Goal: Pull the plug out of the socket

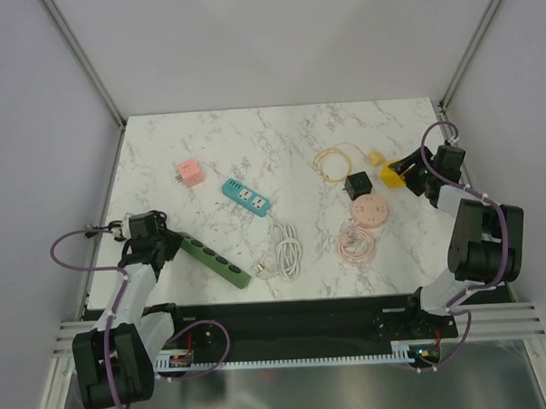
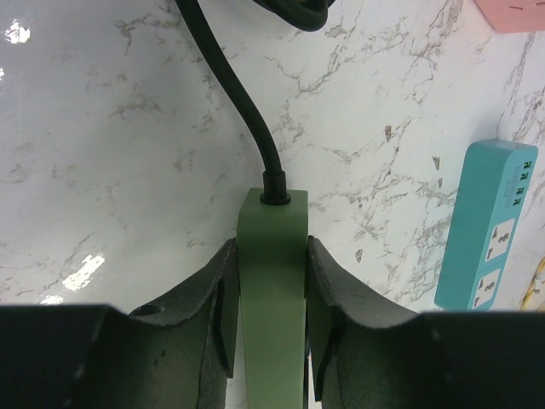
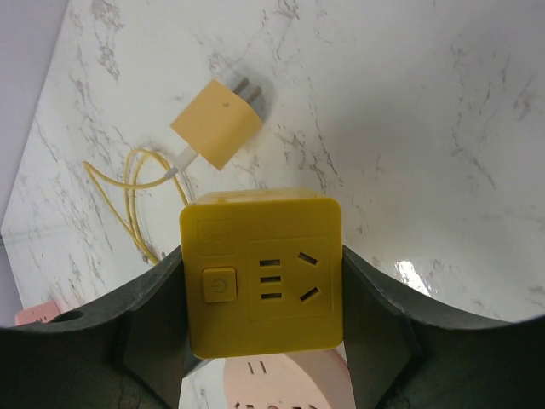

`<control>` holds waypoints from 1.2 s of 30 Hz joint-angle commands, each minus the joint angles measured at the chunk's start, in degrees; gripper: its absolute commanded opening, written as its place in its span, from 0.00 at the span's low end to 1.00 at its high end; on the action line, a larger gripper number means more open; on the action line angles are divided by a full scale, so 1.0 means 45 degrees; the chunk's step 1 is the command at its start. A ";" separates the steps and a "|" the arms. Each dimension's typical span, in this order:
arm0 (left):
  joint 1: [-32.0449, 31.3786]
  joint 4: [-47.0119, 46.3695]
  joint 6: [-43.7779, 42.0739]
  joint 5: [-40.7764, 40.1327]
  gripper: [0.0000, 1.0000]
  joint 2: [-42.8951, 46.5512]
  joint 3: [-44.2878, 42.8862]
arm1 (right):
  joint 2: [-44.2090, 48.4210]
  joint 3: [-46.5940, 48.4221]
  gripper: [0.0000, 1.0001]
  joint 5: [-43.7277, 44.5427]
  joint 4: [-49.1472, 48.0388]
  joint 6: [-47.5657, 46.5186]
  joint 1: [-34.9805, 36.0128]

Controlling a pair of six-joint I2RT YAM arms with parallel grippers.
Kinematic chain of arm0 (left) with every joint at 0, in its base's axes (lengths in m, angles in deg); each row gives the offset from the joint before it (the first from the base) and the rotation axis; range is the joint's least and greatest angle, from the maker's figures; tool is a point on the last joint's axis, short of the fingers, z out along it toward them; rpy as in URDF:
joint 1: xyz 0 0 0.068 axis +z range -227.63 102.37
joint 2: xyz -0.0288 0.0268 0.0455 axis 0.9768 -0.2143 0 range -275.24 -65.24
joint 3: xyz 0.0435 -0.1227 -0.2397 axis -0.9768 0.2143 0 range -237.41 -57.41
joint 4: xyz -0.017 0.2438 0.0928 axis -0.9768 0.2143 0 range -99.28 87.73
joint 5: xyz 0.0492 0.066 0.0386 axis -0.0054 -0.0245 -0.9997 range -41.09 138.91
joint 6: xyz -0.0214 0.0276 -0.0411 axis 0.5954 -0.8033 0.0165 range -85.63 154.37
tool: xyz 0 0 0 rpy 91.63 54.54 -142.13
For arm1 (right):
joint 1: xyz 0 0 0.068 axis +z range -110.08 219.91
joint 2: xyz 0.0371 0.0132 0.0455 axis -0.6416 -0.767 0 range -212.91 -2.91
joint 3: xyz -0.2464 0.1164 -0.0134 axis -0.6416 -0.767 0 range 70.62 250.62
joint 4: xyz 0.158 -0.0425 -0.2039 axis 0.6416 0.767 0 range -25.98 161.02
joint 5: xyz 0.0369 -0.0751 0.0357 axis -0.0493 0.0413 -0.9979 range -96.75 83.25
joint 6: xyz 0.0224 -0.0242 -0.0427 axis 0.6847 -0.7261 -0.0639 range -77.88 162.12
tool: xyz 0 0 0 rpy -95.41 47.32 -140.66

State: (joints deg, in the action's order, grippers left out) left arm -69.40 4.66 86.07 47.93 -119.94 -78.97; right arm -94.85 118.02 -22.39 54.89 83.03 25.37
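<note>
The right gripper [image 3: 262,266] is clamped on the yellow cube socket [image 3: 281,230], one finger on each side wall. The socket's face, with its square button and empty slots, looks back at the wrist camera. It is held at the far right of the bench [image 1: 252,142].

The yellow plug [image 3: 217,124] lies on the marble just beyond the socket and apart from it. Its two prongs point away from the gripper and slightly to the right, so its long axis runs diagonally across the right wrist view. Its thin yellow cable [image 3: 132,200] loops off to the left.

The left gripper [image 2: 271,256] is closed on the end of the green power strip [image 2: 271,298], where a black cord [image 2: 247,111] enters. From above, the strip's long axis runs diagonally from the gripper towards the near middle of the bench. A white plug [image 1: 261,274] lies at its other end, and I cannot tell whether the two touch; the coiled white cable [image 1: 289,249] lies beside it.

Between the arms lie a teal power strip [image 1: 247,198], a pink cube [image 1: 190,172], a black cube [image 1: 357,184] and a round pink socket [image 1: 367,209].
</note>
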 commanded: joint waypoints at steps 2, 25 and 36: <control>-0.0071 -0.0323 -0.0474 -0.0057 0.02 0.0065 0.0045 | -0.0506 0.0308 0.22 -0.1211 -0.0979 -0.0008 0.0010; -0.0207 -0.0186 -0.0591 -0.0233 0.02 0.0144 0.0045 | 0.0313 0.0637 0.98 0.1519 0.1732 -0.0847 0.0127; -0.0208 -0.0030 -0.0728 -0.0350 0.02 0.0182 -0.0266 | 0.4532 0.1533 0.98 0.5194 0.3567 -0.1882 0.2096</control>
State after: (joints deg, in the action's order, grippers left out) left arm -69.99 4.37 85.70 47.48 -119.81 -78.84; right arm -79.31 119.74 -4.51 69.23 77.45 32.56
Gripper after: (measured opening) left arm 0.390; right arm 0.979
